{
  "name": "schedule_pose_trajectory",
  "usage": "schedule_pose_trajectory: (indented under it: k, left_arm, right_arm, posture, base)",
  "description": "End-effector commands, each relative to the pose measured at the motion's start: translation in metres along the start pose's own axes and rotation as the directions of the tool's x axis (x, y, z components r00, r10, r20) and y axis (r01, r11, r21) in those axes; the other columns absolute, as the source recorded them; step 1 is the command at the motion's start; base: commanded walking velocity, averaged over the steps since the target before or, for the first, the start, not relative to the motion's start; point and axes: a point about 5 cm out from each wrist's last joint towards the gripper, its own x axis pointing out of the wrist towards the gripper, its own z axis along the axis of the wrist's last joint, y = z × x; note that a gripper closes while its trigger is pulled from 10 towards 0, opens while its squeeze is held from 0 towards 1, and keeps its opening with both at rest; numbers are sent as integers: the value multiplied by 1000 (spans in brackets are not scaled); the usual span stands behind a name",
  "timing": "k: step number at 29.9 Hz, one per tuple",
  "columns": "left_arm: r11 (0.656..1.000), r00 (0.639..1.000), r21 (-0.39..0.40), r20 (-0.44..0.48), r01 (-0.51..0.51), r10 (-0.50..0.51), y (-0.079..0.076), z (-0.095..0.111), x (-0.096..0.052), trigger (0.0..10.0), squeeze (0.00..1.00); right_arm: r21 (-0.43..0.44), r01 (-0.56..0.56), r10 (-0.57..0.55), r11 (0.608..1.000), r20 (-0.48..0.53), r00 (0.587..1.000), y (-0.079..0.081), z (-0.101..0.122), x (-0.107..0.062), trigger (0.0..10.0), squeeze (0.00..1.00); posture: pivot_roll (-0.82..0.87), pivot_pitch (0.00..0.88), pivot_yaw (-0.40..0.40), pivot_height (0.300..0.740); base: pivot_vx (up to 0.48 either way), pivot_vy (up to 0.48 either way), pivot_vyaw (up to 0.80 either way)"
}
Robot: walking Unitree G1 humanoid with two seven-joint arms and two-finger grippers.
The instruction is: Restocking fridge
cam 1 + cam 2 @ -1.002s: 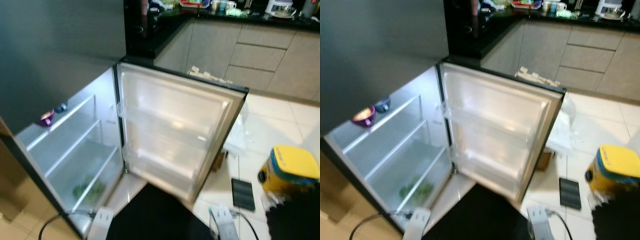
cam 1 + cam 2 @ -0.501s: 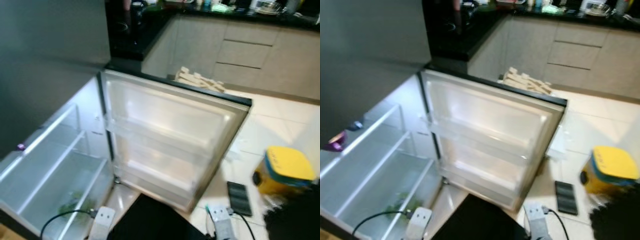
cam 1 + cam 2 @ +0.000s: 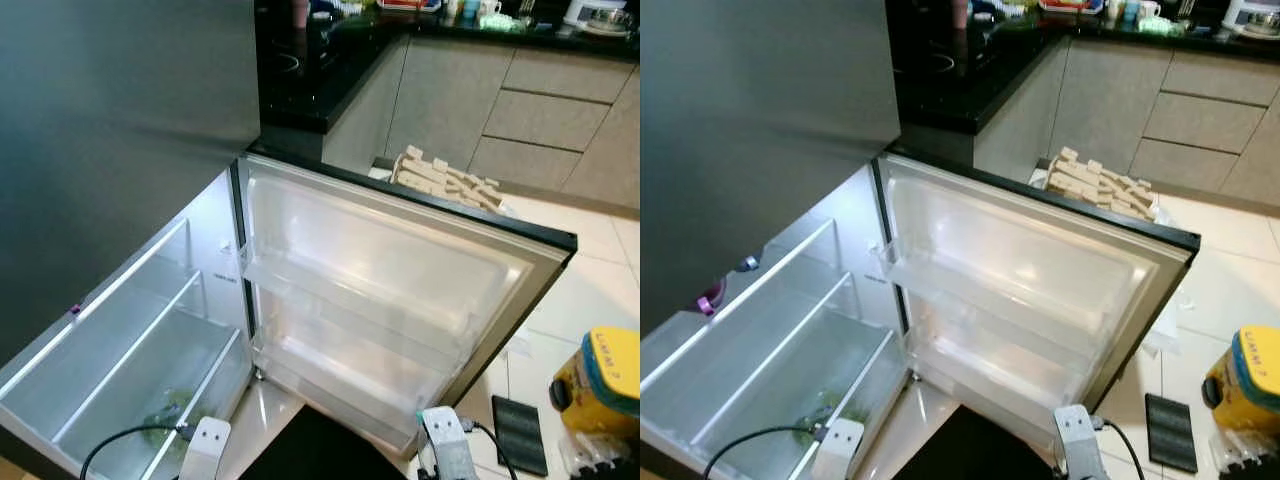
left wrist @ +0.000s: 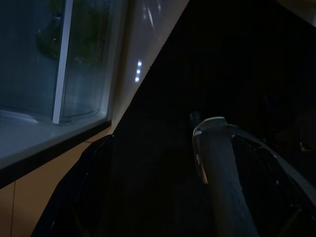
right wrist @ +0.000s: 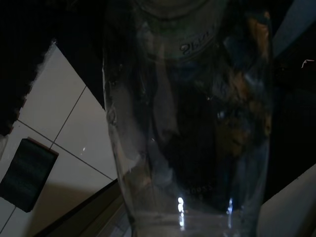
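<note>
Now, open fridge (image 3: 300, 300), right pincer (image 5: 187, 123) gripping bottle (image 5: 197, 74)

Fridge (image 3: 120, 120) dark grey outside, white lit interior, clear shelves (image 3: 130, 330), white door liner (image 3: 380, 290) with black edge. Yellow container (image 3: 600, 385) has a blue band; black flat pad (image 3: 520, 435) lies on white floor tiles (image 3: 590, 290). Cabinets (image 3: 500, 100) grey-beige under black countertop (image 3: 330, 70); clear bottle (image 5: 187, 113), greens (image 3: 825, 410) in the fridge.
</note>
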Motion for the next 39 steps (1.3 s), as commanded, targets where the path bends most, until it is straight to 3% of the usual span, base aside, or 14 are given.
schedule_pose_trajectory:
  k: [1,7,17,27,39]
  left_arm:
    - [1000,1000,7,-22,6,-6,-1,-6,-1,10000,0]
    - [1000,1000,7,-22,6,-6,-1,-6,-1,10000,0]
    - [1000,1000,9,-21,1,-1,-2,-6,-1,10000,0]
    - [1000,1000,6,-18,-8,8,-1,-6,-1,10000,0]
    - [1000,1000,9,-18,-15,15,0,-6,-1,10000,0]
  right_arm:
    - [-4,8,-8,1000,-22,1000,-2,-6,-1,10000,0]
    - [-1,9,-9,1000,-20,1000,-2,-5,-1,10000,0]
    - [-6,8,-8,1000,-19,1000,-2,-5,-1,10000,0]
    - [-4,6,-6,1000,-24,1000,-1,-6,-1,10000,0]
    - [-6,2,-2,1000,-17,1000,-2,-6,-1,10000,0]
  posture:
    - [84,0,5,740]
    - [84,0,4,740]
    - [85,0,2,740]
    - [87,0,1,740]
    - [86,0,0,740]
  base:
    - [0,0,-800]
    - [0,0,-757]
    - [0,0,0]
    - [0,0,-800]
    - [0,0,0]
